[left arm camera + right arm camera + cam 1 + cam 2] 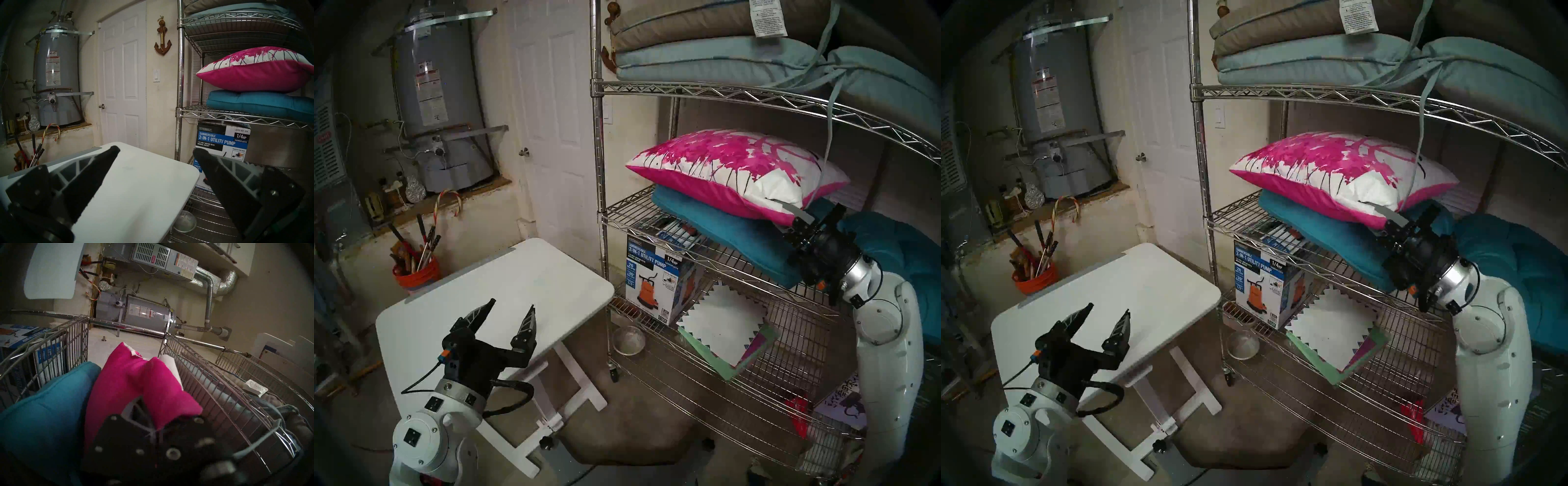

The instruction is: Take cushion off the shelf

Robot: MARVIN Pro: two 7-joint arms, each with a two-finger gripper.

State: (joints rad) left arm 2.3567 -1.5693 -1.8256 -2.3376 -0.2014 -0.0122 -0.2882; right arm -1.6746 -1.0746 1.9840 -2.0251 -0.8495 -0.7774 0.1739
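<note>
A: Magenta and white, the cushion (738, 169) lies on a teal seat cushion (731, 237) on the shelf (602, 210) middle tier. Your right gripper (787, 207) is clamped on its near corner.

B: Left wrist view: the left gripper (156, 151) is wide open, empty, above the tabletop (136, 186).

A: Right wrist view confirms pinched fabric. The grasp is done; next you pull outward, clear of the upper tier.

Cushion (734, 169): white, magenta splashes (dark lines), magenta underside.
</note>
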